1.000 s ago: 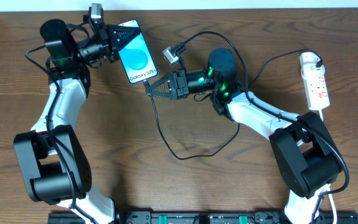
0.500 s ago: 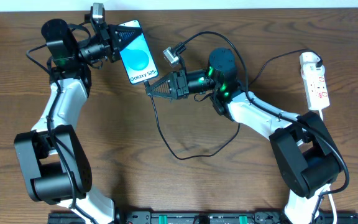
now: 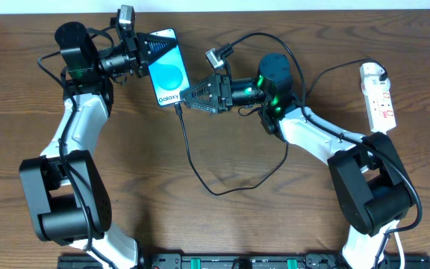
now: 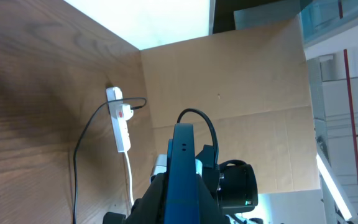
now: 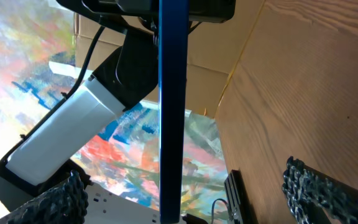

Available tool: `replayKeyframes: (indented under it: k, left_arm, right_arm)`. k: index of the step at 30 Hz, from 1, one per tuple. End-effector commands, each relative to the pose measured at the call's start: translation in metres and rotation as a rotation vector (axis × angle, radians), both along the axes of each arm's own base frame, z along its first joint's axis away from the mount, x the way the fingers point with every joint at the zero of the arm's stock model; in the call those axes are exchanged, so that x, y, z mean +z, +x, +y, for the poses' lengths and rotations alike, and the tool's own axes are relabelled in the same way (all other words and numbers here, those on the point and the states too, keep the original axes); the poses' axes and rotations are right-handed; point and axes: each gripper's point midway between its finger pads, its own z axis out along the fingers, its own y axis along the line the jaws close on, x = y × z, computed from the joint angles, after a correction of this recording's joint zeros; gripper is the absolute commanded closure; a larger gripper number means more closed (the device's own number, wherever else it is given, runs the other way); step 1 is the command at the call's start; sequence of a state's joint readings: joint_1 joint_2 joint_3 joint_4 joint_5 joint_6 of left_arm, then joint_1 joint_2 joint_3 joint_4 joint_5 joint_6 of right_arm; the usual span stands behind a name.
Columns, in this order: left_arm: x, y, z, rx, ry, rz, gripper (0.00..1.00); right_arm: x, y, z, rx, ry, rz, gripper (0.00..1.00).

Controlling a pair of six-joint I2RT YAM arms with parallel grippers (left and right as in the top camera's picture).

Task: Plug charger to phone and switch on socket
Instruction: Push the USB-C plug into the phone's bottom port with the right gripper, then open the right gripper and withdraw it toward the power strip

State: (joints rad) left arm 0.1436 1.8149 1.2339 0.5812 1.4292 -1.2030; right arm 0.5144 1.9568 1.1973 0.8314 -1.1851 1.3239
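Overhead: left gripper point(image 3: 149, 54), pressed together on the far end of the phone point(image 3: 169, 71), blue screen facing up, at the far side of the table point(image 3: 222, 224). Right gripper point(image 3: 186, 98), just beside the phone's near end. Charger point(image 3: 192, 161), thin black cable; one end meets the phone's near edge, though whether the tip is seated cannot be told. The rest loops across the wood toward the right arm. Socket point(image 3: 380, 97), white strip, flat at the right edge, well apart from the phone.

Left wrist: phone point(image 4: 183, 174) seen edge-on, upright at centre; socket point(image 4: 121, 121) lying beyond on the wood, white cord trailing from it.

Right wrist: fingers point(image 5: 319, 186) spread wide, the phone's edge point(image 5: 169, 93) standing between them, touching neither.
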Motion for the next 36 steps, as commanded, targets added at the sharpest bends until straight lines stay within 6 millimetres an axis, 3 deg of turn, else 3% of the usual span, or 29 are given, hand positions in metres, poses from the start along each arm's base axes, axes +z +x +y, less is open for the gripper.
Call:
replayKeyframes:
  k: [1,11,15,21,28,32,36]
  left_arm:
    - [0.010,-0.007,0.001,-0.028,0.004,-0.036,0.93]
    - [0.010,-0.014,-0.001,-0.072,0.001,-0.037,0.92]
    - [0.010,-0.015,-0.001,-0.074,0.000,-0.036,0.93]
    - [0.011,-0.017,-0.001,-0.089,0.000,-0.037,0.93]
    - [0.010,-0.017,-0.001,-0.089,0.000,-0.037,0.93]
    - [0.010,-0.017,-0.002,-0.089,0.004,-0.052,0.92]
    - [0.006,-0.018,-0.002,-0.090,0.007,-0.056,0.92]
  right_arm:
    - [-0.001,0.007,-0.006,-0.012,0.003,-0.023,0.01]
    - [-0.002,0.029,-0.030,-0.065,0.000,-0.020,0.01]
    - [-0.014,0.038,-0.037,-0.102,-0.037,0.027,0.01]
    - [-0.061,0.046,-0.044,-0.172,-0.183,0.176,0.01]
    - [-0.115,0.040,-0.057,-0.240,-0.379,0.288,0.01]
    - [-0.157,0.033,-0.076,-0.314,-0.567,0.366,0.01]
    - [-0.181,0.024,-0.096,-0.362,-0.717,0.391,0.01]
